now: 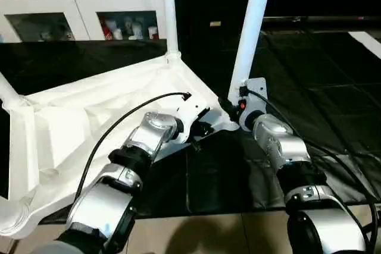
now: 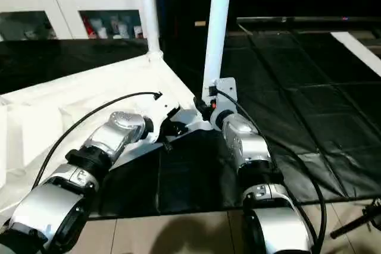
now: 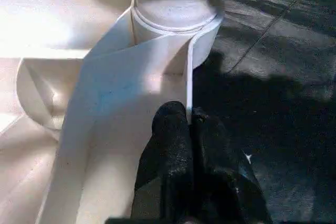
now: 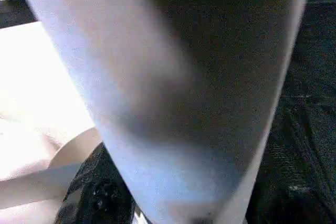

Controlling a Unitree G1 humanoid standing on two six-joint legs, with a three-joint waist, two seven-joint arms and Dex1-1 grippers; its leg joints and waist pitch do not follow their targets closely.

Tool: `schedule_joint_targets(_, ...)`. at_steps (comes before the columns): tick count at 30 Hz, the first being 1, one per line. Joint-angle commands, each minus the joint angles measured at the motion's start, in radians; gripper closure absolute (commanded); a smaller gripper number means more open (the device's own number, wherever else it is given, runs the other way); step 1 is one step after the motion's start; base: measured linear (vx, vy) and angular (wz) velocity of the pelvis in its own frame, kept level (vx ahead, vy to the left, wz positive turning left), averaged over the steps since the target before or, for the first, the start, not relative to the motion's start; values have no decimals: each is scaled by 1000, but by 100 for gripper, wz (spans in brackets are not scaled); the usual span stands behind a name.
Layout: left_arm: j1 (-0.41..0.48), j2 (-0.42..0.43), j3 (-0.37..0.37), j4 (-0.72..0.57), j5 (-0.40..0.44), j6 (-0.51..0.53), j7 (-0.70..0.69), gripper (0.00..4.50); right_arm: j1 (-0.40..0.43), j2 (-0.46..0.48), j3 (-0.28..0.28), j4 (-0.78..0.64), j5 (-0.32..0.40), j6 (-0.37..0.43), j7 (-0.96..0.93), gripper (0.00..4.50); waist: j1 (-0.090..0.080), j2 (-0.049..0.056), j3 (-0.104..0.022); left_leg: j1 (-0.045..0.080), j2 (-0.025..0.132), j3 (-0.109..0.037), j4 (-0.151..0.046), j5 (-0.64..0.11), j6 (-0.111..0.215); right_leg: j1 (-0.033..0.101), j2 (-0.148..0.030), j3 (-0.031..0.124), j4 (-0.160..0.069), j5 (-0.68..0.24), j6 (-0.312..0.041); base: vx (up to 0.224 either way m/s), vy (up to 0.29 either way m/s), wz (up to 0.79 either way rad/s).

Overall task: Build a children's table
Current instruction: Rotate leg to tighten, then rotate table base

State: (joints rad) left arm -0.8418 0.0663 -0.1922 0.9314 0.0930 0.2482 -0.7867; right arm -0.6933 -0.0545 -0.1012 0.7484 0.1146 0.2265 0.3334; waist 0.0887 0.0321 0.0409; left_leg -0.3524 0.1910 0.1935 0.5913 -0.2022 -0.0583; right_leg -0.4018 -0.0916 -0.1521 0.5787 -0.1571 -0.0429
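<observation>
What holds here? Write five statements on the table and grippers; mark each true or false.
1. The table top lies underside up. True.
2. The left gripper is shut on the table top's rim. True.
3. All legs lie flat. False: the near leg and the far leg stand upright in corner sockets.
4. The table top rests on bare wood. False: it lies on a black mat.
5. The right gripper is at the near leg's base. True.
</observation>
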Motion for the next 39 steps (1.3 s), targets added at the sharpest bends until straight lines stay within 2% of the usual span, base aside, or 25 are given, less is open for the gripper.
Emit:
schedule_joint_targets(1, -56, -11, 3, -27, -12, -74, 0, 450, 24, 77, 66, 25, 26, 43, 77, 171, 5, -5, -72, -2, 46, -26, -59, -75, 98, 67, -84, 69, -56, -163, -171, 0, 0, 0)
schedule_joint_targets(3, -50, 5, -5, -27, -1, -90, -16, 450, 32, 61, 55, 30, 17, 16, 96, 150, 4, 0, -72, 0, 46, -26, -59, -97, 96, 67, -84, 70, -58, -163, -177, 0, 0, 0)
schedule_joint_targets(8, -46, 34, -15, -14, 12, -127, -40, 450, 90, 2, 70, -50, 26, -16, 196, 113, 5, -5, -70, -1, 47, -25, -61, -118, 98, 68, -82, 69, -62, -173, -170, 0, 0, 0)
schedule_joint_targets(10, -49, 61, -24, 8, 23, -173, -61, 450, 176, -84, 92, -170, 55, -9, 328, 84, 12, -5, -70, 1, 48, -25, -59, -115, 106, 69, -82, 69, -61, -171, -162, 0, 0, 0)
schedule_joint_targets(13, -54, 81, -30, 25, 27, -208, -85, 450, 248, -169, 97, -261, 75, -9, 431, 59, 23, -10, -70, -3, 49, -24, -57, -110, 120, 70, -82, 68, -62, -182, -152, 0, 0, 0)
schedule_joint_targets(14, -54, 81, -30, 25, 27, -208, -85, 450, 248, -169, 97, -261, 75, -9, 431, 48, 23, -10, -70, -3, 49, -24, -57, -110, 120, 70, -82, 68, -62, -182, -152, 0, 0, 0)
schedule_joint_targets(15, -56, 95, -36, 38, 30, -245, -113, 450, 303, -243, 62, -323, 110, -1, 513, 40, 28, -16, -69, -3, 45, -22, -55, -114, 129, 73, -81, 66, -68, -205, -135, 0, 0, 0)
schedule_joint_targets(17, -55, 103, -41, 43, 31, -273, -138, 450, 339, -296, 31, -357, 135, 4, 568, 35, 33, -19, -71, -5, 47, -21, -53, -95, 137, 71, -80, 66, -66, -204, -131, 0, 0, 0)
schedule_joint_targets(20, -55, 107, -50, 51, 36, -309, -162, 450, 378, -353, 7, -401, 166, 20, 635, 8, 35, -23, -70, -8, 45, -21, -51, -85, 143, 70, -80, 65, -66, -213, -125, 0, 0, 0)
schedule_joint_targets(22, -56, 107, -55, 63, 38, -341, -162, 450, 428, -414, 0, -469, 214, 52, 706, 8, 45, -23, -69, -7, 45, -21, -49, -81, 155, 68, -77, 62, -71, -245, -102, 0, 0, 0)
schedule_joint_targets(26, -56, 97, -39, 59, 13, -344, -168, 450, 462, -433, -17, -532, 248, 76, 712, 8, 56, -23, -70, -6, 47, -22, -50, -76, 151, 65, -79, 61, -71, -251, -100, 0, 0, 0)
schedule_joint_targets(27, -56, 94, -34, 56, 6, -339, -172, 423, 462, -429, -24, -534, 251, 73, 700, 2, 57, -24, -70, -6, 49, -23, -51, -74, 144, 63, -80, 61, -70, -252, -105, 0, 0, 0)
schedule_joint_targets(28, -56, 92, -30, 47, 0, -336, -181, 423, 459, -424, -35, -539, 266, 91, 697, 2, 59, -22, -71, -5, 49, -23, -50, -74, 142, 63, -80, 61, -70, -250, -108, 0, 0, 0)
schedule_joint_targets(30, -51, 90, -22, 15, -17, -313, -202, 395, 462, -411, -43, -567, 297, 115, 703, 0, 62, -20, -72, -5, 53, -24, -51, -73, 137, 65, -83, 63, -66, -228, -122, 0, 0, 0)
schedule_joint_targets(32, -35, 101, -28, -50, -33, -265, -248, 392, 475, -397, -14, -615, 316, 110, 722, 0, 66, -18, -72, -5, 57, -25, -53, -77, 130, 64, -87, 64, -63, -218, -136, 0, 0, 0)
schedule_joint_targets(35, -16, 121, -34, -111, -38, -227, -272, 367, 482, -385, 10, -655, 333, 121, 735, 0, 64, -17, -69, -6, 55, -25, -54, -82, 127, 64, -85, 64, -65, -229, -128, 0, 0, 0)
schedule_joint_targets(36, 14, 153, -39, -200, -49, -162, -305, 352, 481, -370, 29, -688, 349, 137, 740, 0, 65, -16, -68, -5, 55, -26, -56, -87, 121, 64, -87, 64, -66, -245, -125, 0, 0, 0)
schedule_joint_targets(38, 48, 193, -45, -290, -53, -101, -335, 350, 473, -353, 40, -707, 366, 158, 735, 0, 58, -15, -66, -8, 55, -28, -59, -100, 110, 65, -87, 63, -67, -267, -120, 0, 0, 0)
schedule_joint_targets(39, 68, 220, -49, -342, -52, -68, -352, 345, 466, -342, 44, -715, 378, 174, 728, 0, 53, -13, -67, -6, 59, -30, -62, -101, 98, 65, -89, 67, -63, -265, -123, 0, 0, 0)
